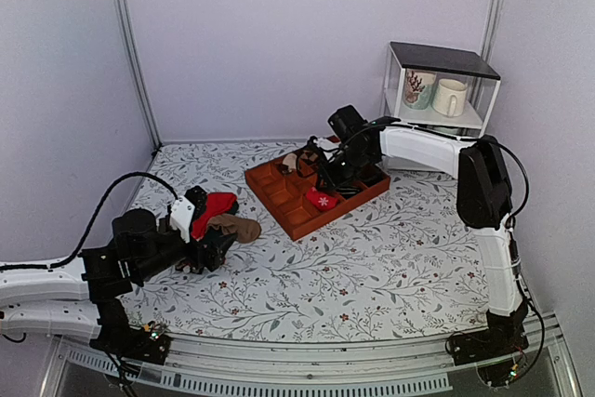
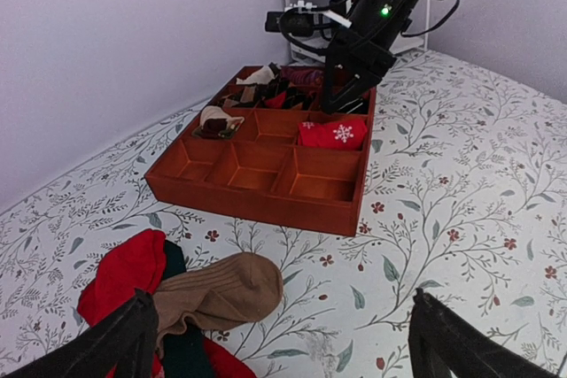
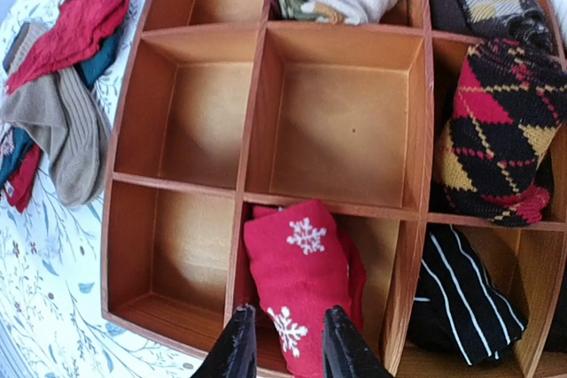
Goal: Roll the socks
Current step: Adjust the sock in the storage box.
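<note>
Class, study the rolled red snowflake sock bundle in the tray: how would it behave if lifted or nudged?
Probably soft and squashy: the red bundle is knitted fabric folded on itself. Likely light for its size. Nudged, it should barely travel, since the tray walls box it in; lifted loosely, it might unroll.

One red snowflake sock bundle (image 3: 299,285), one divided wooden tray (image 2: 257,205), two mugs (image 1: 449,98), one loose sock heap (image 2: 213,294)

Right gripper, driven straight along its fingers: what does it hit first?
Likely the red rolled sock bundle with white snowflakes, lying in a compartment of the brown wooden tray, between the fingers of the right gripper. Gap unclear.
</note>
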`<control>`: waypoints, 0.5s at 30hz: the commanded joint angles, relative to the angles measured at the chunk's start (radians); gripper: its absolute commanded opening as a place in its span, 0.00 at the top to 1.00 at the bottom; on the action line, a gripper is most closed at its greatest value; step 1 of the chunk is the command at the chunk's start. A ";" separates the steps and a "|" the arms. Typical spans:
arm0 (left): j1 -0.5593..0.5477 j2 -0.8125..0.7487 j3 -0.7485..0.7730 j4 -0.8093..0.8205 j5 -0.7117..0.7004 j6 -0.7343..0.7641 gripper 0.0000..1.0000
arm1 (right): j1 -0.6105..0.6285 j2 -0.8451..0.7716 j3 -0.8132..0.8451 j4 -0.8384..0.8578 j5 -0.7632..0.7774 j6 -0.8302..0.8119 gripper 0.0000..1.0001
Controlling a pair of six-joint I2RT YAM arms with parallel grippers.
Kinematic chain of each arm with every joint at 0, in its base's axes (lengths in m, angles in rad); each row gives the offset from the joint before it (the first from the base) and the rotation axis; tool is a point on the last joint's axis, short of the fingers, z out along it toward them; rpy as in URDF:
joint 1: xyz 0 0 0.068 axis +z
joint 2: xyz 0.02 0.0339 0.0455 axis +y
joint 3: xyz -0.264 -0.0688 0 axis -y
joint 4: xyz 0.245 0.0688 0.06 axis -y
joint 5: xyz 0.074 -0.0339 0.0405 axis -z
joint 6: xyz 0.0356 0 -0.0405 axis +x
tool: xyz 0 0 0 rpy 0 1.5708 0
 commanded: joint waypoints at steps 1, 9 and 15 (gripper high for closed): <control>0.013 -0.006 0.023 -0.006 0.009 -0.005 0.00 | -0.006 0.064 -0.006 0.046 -0.006 0.007 0.75; 0.013 -0.007 0.024 -0.008 0.017 -0.005 0.00 | -0.008 0.156 -0.011 0.070 0.018 0.092 0.78; 0.013 -0.022 0.013 -0.004 0.017 -0.009 0.01 | -0.020 0.194 -0.087 0.048 0.016 0.188 0.80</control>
